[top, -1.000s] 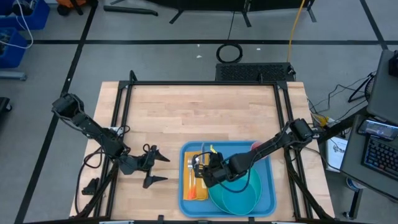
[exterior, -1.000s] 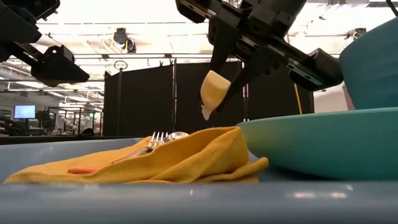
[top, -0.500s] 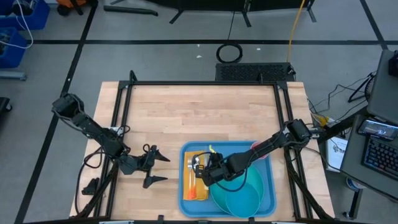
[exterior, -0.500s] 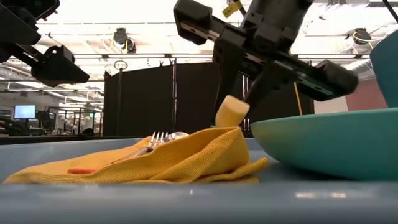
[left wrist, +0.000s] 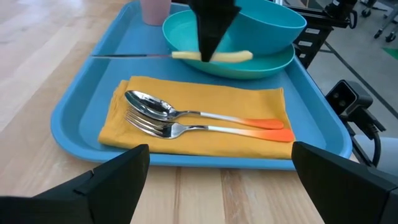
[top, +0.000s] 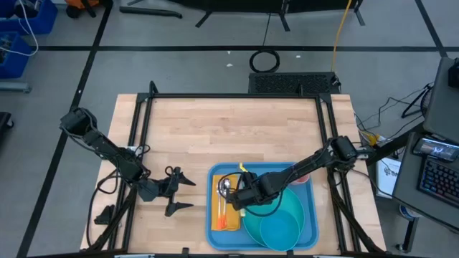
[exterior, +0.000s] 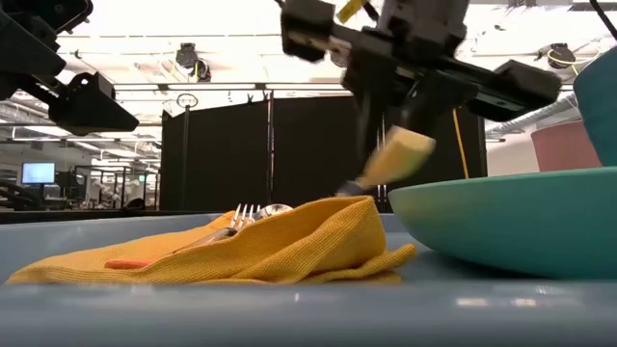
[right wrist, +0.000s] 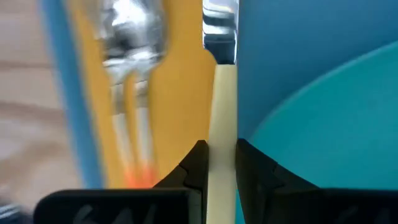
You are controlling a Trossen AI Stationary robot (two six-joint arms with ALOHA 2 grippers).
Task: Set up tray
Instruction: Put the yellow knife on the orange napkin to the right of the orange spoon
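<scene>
The blue tray (top: 311,209) lies at the table's near edge. It carries an orange-yellow napkin (left wrist: 205,134) with a spoon (left wrist: 149,102) and a fork (left wrist: 149,124) lying on it. Beside the napkin are a teal plate (left wrist: 273,65) with a teal bowl (left wrist: 249,25) on it, and a pink cup (left wrist: 155,9). My right gripper (top: 241,196) is shut on a knife with a cream handle, low over the tray between napkin and plate. My left gripper (top: 183,193) waits open over the table, left of the tray. My right gripper pinches the knife's cream handle (right wrist: 221,134) about its middle between the two fingers (right wrist: 196,168). The fingers come from above, pointing down, across the handle. The knife is about level, blade (left wrist: 127,55) pointing to the tray's far side. The blade tip does not touch the tray.
The tray fills the near right part of the table; bare wood (top: 229,132) lies beyond it and to its left. A black frame (top: 237,96) borders the table. Cables and a desk with a keyboard (top: 437,179) stand off the right edge.
My right gripper has shifted a little over the tray and turned. The knife, which was about level a second ago too, has only turned a little, its blade pointing along the strip of tray between napkin and plate. The gripper has stayed shut on the handle.
</scene>
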